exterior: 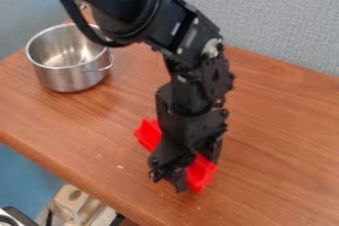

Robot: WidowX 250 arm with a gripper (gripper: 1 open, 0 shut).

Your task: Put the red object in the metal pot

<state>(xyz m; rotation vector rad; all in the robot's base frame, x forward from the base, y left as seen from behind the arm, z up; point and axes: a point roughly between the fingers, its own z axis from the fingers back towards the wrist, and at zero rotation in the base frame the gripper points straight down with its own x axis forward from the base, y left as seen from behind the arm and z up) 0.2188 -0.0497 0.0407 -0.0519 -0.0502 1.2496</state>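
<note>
The red object (199, 173) lies across the front of the wooden table (284, 161), its two ends sticking out either side of the arm. My gripper (177, 171) points straight down over its middle, and its dark fingers are shut on the red object. The block's centre is hidden behind the fingers. The metal pot (65, 56) stands upright and empty at the table's far left corner, well away from the gripper.
The black arm (139, 12) arches from the top left over the table's middle. The table's front edge runs just below the gripper. A pale object (73, 210) sits on the floor beneath that edge.
</note>
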